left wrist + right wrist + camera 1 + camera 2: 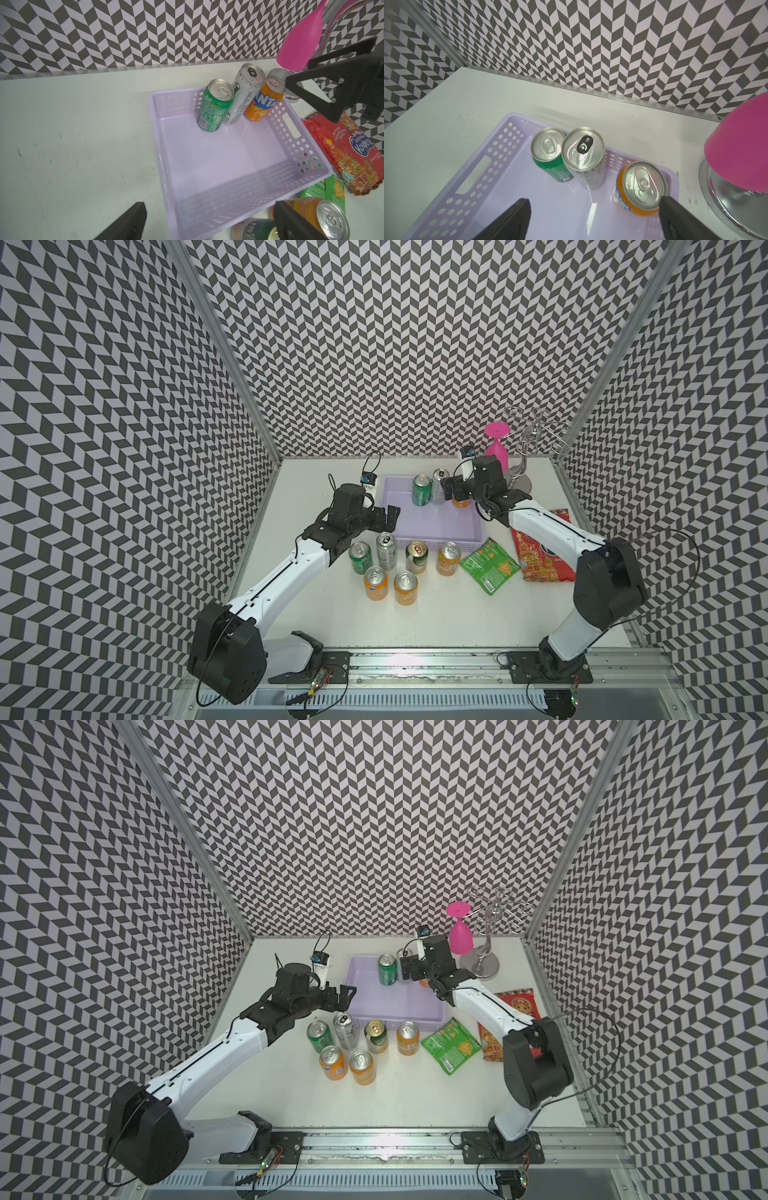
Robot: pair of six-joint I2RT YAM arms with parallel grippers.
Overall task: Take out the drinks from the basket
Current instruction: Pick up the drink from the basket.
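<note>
Free basket (436, 522) floor; goblet (497, 452) beside cans (422, 490)

- You have a white table (436, 614); the lilac basket (432, 544) stands towards its back.
- Six cans (416, 556) stand upright before the basket.
- At the right lie a green snack bag (490, 566) and a red snack bag (540, 560); behind them stands a metal stand (524, 483).

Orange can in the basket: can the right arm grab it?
Probably yes. The right gripper is open above the basket, one finger close to the orange can. Nothing covers it, and the silver can stands a small gap away.
</note>
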